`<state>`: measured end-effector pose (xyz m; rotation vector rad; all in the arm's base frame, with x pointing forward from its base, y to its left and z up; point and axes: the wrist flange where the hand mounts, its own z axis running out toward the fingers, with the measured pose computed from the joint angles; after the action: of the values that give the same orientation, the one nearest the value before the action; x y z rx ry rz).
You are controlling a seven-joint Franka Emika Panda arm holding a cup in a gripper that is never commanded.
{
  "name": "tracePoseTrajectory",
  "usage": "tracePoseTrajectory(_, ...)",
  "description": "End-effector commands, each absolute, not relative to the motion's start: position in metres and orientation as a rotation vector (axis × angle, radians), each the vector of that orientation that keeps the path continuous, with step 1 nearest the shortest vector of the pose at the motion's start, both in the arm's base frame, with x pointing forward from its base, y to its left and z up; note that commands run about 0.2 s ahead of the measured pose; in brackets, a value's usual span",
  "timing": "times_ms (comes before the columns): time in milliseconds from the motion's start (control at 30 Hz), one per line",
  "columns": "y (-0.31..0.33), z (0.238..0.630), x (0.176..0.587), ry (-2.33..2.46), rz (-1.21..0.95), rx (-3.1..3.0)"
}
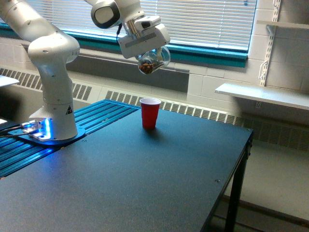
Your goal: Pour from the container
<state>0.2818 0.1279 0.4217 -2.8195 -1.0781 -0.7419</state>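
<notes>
The gripper point(148, 54) is clamped on the tilted clear container point(152, 60), brown bits inside, held high above the upright red cup point(150, 113) on the dark table point(145, 179).

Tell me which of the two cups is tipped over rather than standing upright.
The clear container, held aloft in the pincer, is tilted, brown bits showing inside. The red cup stands upright on the table.

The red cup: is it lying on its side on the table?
No. The red cup stands upright on the dark table, open end up.
</notes>
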Motion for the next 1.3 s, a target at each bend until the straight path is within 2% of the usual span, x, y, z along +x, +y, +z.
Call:
tracePoseTrajectory(33, 0.134, 0.408, 0.271, -1.042, -0.683, -2.852)
tracePoseTrajectory(1300, 0.177, 0.374, 0.242, -1.162, -0.491, -2.919)
